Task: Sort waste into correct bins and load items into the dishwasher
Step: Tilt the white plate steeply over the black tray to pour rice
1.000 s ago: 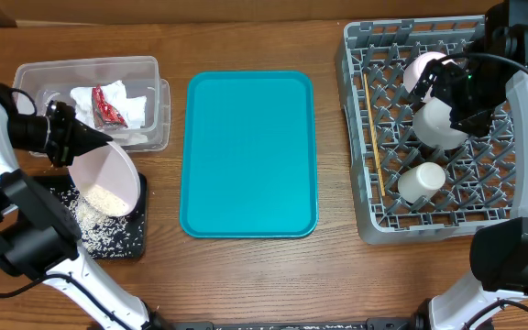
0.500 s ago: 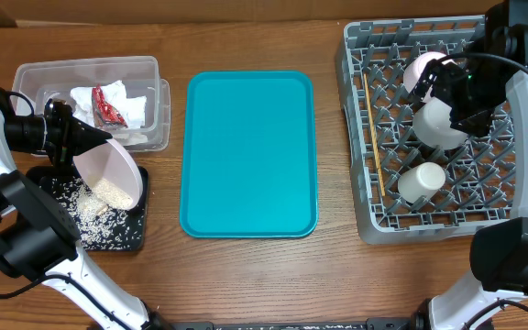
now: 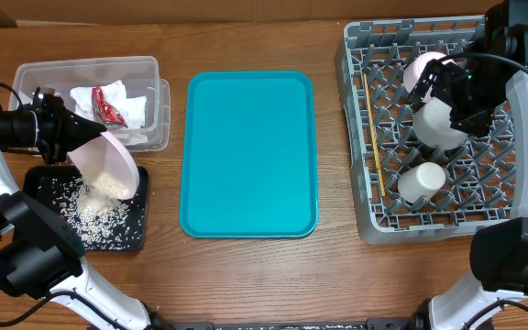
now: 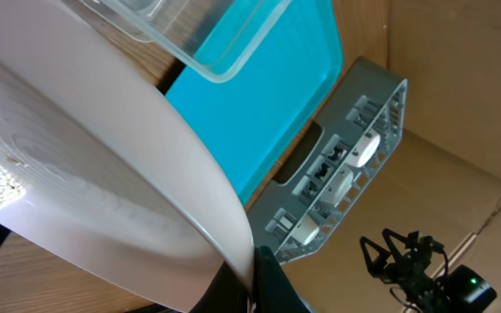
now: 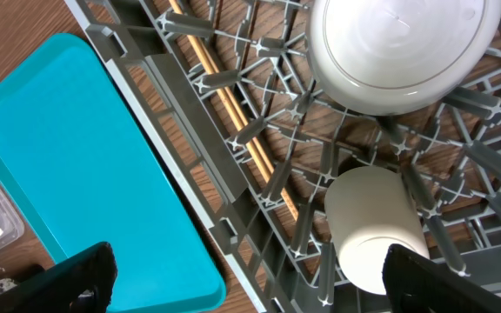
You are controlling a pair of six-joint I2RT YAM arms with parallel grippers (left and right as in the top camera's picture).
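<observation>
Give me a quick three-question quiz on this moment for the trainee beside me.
1. True or false: the pink plate lies flat on the teal tray.
2. The red wrapper is in: A) the clear tub, B) the teal tray, C) the white cup.
3. Which gripper stands open?
Key: 1 false, the left gripper holds it tilted over the black tray; 2 A; 3 the right gripper, above the dish rack.
</observation>
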